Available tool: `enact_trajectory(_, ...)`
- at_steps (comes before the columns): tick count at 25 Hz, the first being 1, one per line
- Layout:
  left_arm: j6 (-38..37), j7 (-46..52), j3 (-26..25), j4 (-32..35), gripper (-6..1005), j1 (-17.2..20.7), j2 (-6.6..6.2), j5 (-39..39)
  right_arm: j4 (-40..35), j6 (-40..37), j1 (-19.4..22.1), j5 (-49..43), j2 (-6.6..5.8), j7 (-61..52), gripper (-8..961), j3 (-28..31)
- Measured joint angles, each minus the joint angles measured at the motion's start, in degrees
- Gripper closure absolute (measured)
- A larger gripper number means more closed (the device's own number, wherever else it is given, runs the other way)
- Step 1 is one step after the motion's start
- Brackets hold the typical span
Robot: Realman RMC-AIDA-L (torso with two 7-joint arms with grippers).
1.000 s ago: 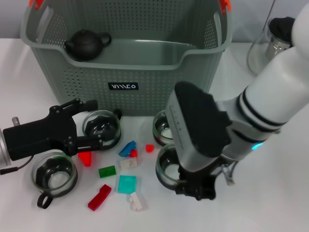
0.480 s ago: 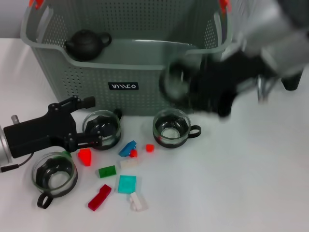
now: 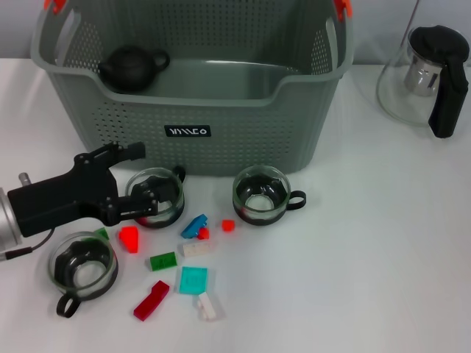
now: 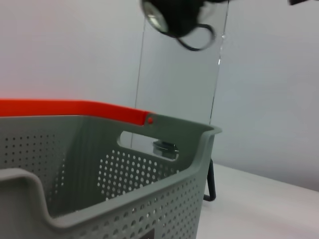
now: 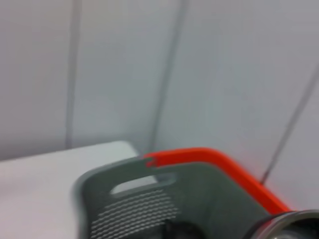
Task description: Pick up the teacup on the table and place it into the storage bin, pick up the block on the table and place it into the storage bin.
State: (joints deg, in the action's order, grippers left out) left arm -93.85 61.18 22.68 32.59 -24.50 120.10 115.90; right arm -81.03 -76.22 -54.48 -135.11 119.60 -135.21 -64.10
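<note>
White, smooth tabletop (image 3: 383, 243) fills the head view, with a pale wall behind. At the back stands the storage bin (image 3: 221, 143), a large grey-green plastic basket with perforated walls, orange handle clips and a small black label on its front. A small, round black teapot (image 3: 131, 67) sits inside it, in its left corner. Well to the right stands one clear glass jug (image 3: 412, 81) with a black handle.

The left gripper (image 3: 131, 182), matte black and blocky, hovers above the table's left. Its fingers (image 3: 140, 208) are apart, above the left side of a teacup (image 3: 156, 195) just in front of the bin; they do not touch the glass.

Three clear, round glass teacups stand on the table: that one, a middle teacup (image 3: 259, 195) and a near-left teacup (image 3: 82, 266).

Only the wrist views show a fourth, the raised teacup (image 4: 172, 20), high above the bin's rim, with the right gripper (image 4: 192, 4) closed on it as a dark shape at the frame's edge. The right wrist view shows the bin's orange handle and a glass rim at its corner.

Ten small plastic blocks (image 3: 193, 279) lie scattered between the cups: red, green, blue, teal and white.
</note>
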Motion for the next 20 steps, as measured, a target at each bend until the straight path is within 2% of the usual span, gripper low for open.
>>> enact_trajectory(6,0.1,0.0,0.0,-0.2,64,-0.2,0.17,-1.2,27.5,10.0,-12.9,-4.9,-2.31,-0.5,898,1.9)
enact_trajectory(7,0.2,0.0,0.0,-0.2,64,-0.2,0.29,-1.6,34.1,12.6,-15.8,-6.1,-2.54,-0.2,898,2.0)
enact_trajectory(8,0.2,0.0,0.0,-0.2,64,-0.1,0.41,-1.9,34.1,12.6,-15.8,-6.1,-2.54,-0.2,897,2.0)
enact_trajectory(13,0.9,0.0,0.0,-0.3,65,0.2,0.87,-2.3,43.9,17.7,-19.7,-7.6,-2.16,-0.6,897,1.8)
enact_trajectory(20,1.3,0.1,0.0,-0.2,65,0.4,1.13,-2.4,53.2,26.9,-20.3,-7.2,-0.99,-0.3,897,1.8)
